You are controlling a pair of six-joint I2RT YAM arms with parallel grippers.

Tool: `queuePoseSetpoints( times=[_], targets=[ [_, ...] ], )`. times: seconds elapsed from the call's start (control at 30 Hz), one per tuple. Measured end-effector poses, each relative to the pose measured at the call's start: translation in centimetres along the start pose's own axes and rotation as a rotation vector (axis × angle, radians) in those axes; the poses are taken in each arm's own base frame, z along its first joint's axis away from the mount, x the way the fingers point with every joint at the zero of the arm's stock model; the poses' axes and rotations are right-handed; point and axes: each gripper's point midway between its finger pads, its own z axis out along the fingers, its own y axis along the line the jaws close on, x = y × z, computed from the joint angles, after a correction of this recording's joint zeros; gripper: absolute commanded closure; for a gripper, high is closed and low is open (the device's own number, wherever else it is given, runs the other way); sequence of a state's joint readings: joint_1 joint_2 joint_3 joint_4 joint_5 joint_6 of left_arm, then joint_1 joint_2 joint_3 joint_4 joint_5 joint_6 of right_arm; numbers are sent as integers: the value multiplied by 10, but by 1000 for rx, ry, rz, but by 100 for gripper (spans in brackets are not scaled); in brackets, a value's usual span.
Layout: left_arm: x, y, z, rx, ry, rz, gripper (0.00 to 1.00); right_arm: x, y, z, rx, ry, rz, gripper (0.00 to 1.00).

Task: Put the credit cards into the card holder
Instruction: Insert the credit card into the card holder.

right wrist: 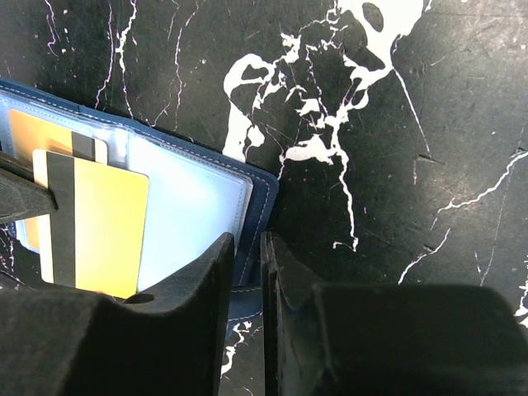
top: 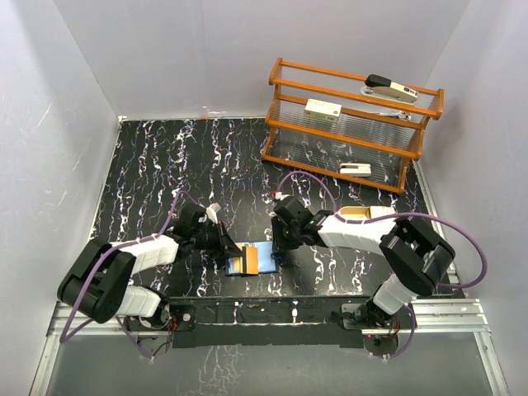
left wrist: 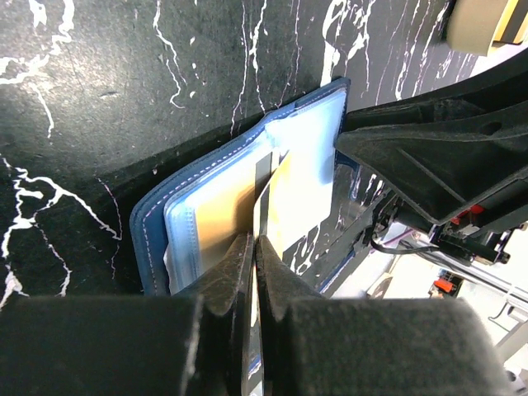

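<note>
Left gripper (left wrist: 254, 247) clamps yellow striped plastic card (right wrist: 95, 223); right gripper (right wrist: 249, 247) sits part open by navy folding card holder's edge; tilted card may jam at pocket lip.

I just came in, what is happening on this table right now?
The left claw grips a yellow card with a black stripe and holds it over the open blue card holder. The right claw sits part open by the holder's edge. Another card already sits in a pocket; this one is not yet in.

Black desk (top: 165, 165) with white marble veining, navy card holder (right wrist: 261, 196) lined pale blue, yellow credit card (right wrist: 103, 223) striped black
</note>
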State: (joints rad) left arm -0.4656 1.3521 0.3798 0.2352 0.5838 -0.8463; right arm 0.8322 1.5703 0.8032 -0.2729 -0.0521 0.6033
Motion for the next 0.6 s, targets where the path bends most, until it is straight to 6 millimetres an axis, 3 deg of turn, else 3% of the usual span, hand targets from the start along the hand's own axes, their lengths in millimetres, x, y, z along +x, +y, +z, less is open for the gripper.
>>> queuePoseSetpoints(
  times=[0.6],
  targets=[
    [-11, 1, 1, -26, -39, 9, 100, -2, 1, 2, -7, -9, 0, 83]
  ],
)
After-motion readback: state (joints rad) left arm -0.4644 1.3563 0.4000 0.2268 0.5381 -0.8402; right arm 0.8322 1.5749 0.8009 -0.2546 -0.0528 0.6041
